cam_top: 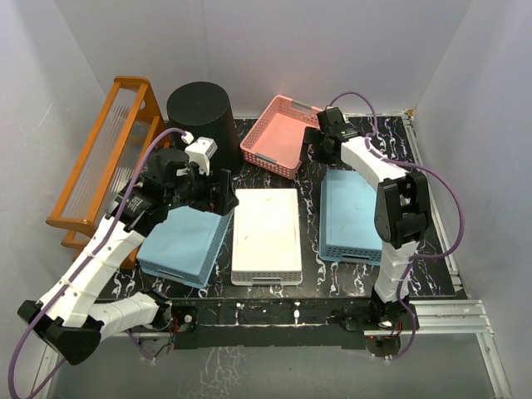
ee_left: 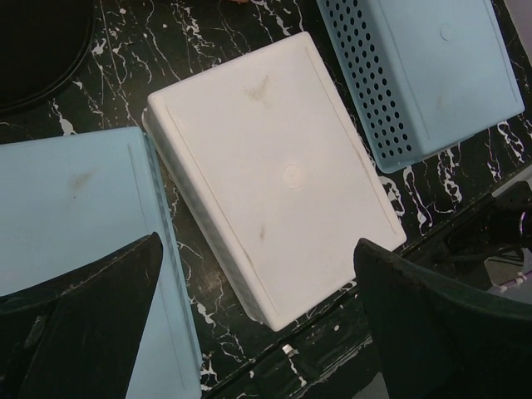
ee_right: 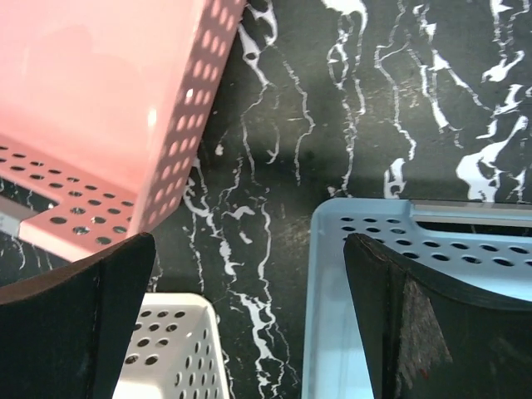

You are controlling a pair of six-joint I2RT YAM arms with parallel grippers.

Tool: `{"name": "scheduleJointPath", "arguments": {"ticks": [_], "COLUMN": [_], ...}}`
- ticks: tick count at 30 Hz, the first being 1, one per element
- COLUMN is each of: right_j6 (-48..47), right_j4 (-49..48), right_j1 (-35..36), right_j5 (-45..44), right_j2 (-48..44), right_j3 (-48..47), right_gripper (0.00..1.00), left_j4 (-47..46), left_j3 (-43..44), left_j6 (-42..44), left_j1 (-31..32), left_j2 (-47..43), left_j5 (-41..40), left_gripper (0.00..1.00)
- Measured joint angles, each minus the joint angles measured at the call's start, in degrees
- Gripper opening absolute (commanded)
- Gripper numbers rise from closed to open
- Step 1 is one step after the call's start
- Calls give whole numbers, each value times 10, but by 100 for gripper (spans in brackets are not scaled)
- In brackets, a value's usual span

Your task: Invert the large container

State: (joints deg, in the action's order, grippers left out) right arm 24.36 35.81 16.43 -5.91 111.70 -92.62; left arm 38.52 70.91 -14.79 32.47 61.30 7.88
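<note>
Black bin (cam_top: 199, 112) far left, ungripped. Left gripper (ee_left: 258, 249) jaws apart over white basket (ee_left: 274, 174), nearest bin, likely staged for grasp. Right gripper (ee_right: 248, 249) jaws apart, empty.

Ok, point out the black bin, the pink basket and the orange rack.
Black bin (cam_top: 198, 106), top view, its flat upper face.
Pink basket (cam_top: 278, 133), top view, its bare floor.
Orange rack (cam_top: 108, 162), top view, its slatted middle.

Marbled table (cam_top: 309, 208): large container (cam_top: 199, 112), four baskets (cam_top: 266, 233).
</note>
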Motion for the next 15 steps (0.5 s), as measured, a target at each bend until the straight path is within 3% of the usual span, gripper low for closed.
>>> {"name": "scheduleJointPath", "arguments": {"ticks": [7, 15], "right_j6": [-3, -14], "right_j4": [-5, -9], "right_j1": [-35, -38], "right_j5": [1, 18], "right_j2": [2, -29], "right_j3": [11, 96], "right_gripper": [98, 98], "left_j4": [7, 5], "left_j3": [1, -2], "left_j6": [-1, -4], "left_j1": [0, 0], "left_j2": [0, 0], "left_j5": [0, 0], "left_gripper": [99, 99]}}
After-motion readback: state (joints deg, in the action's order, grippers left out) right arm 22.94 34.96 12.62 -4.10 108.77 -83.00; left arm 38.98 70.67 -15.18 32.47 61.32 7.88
